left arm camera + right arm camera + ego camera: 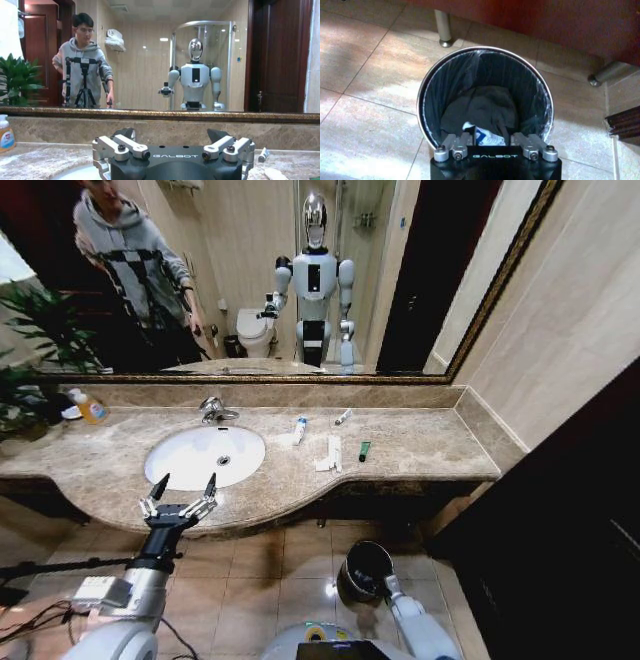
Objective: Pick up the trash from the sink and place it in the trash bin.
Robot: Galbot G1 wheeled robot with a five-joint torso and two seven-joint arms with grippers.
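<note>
The sink point(190, 452) is a white oval basin set in a marble counter. The trash lies on the counter right of it: a blue-labelled white tube point(299, 428), a small white tube point(343, 417), flat white packets point(330, 455) and a dark green tube point(364, 450). My left gripper point(182, 485) is open at the counter's front edge, just in front of the basin, with nothing in it. The black trash bin point(362, 568) stands on the floor below. Over its mouth point(485, 93) my right gripper point(490, 140) is shut on a white, blue-printed piece of trash point(487, 137).
A chrome faucet point(212, 410) stands behind the basin and an amber soap bottle point(90, 408) at the far left of the counter. A wall mirror backs the counter and reflects a person. Metal counter legs point(442, 26) rise from the tiled floor behind the bin.
</note>
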